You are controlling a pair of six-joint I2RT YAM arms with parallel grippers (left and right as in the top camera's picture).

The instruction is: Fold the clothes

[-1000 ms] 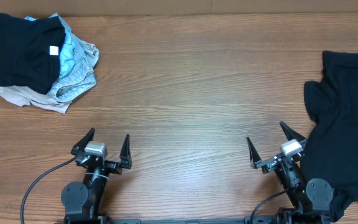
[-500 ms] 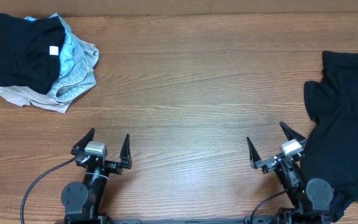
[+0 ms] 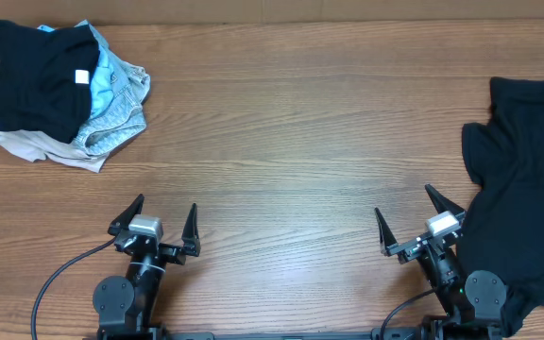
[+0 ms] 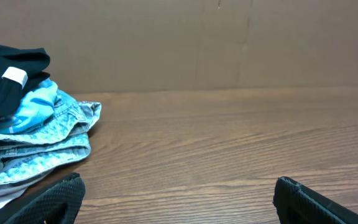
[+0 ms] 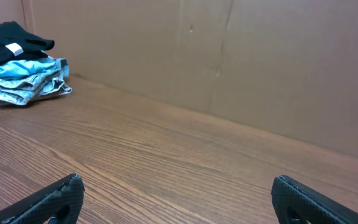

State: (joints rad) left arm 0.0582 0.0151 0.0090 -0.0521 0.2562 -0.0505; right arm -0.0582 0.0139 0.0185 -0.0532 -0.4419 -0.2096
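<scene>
Left gripper [image 3: 166,203] and right gripper [image 3: 404,200] sat empty, jaws apart, at the near edge of the counter [image 3: 291,142], while a crumpled black T-shirt [image 3: 527,198] lay along its right edge against the right arm's base [image 3: 484,291], where lifting might snag it.

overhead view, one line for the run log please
left tool: open, empty | right tool: open, empty | black shirt: crumpled, right edge, not gripped | clothes pile: far left corner
</scene>
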